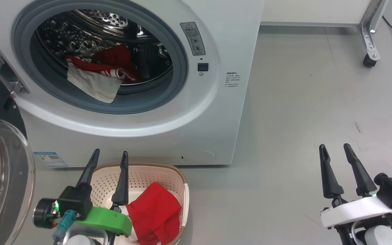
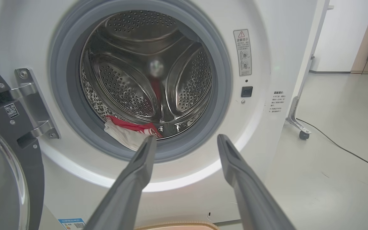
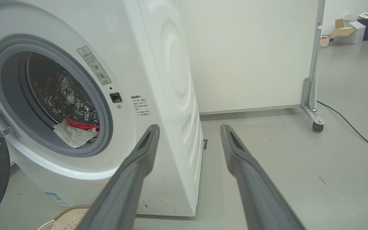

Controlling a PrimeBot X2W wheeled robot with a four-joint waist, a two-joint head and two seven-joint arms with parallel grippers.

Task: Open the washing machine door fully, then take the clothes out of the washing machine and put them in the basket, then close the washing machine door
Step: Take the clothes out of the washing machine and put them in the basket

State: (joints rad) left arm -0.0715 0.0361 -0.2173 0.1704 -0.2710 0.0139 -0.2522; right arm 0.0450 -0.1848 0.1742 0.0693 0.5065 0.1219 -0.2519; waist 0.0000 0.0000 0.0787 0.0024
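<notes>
Now, your left gripper (image 1: 111, 151) sits nearer the clothes (image 1: 104, 69) than your right gripper (image 1: 335, 145).
Nearest, it hangs empty, jaws wide, over the basket (image 1: 168, 168), which holds a red piece (image 1: 155, 211). Straight ahead and higher, those clothes sag from the washing machine (image 1: 216, 119)'s mouth, long axis left-right; the right one, also agape and empty, sits well off right.

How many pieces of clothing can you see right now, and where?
2. One red garment lies in the basket; one red-and-white garment sits at the front of the drum, its white panel draped onto the grey seal. More may be hidden behind it.
</notes>
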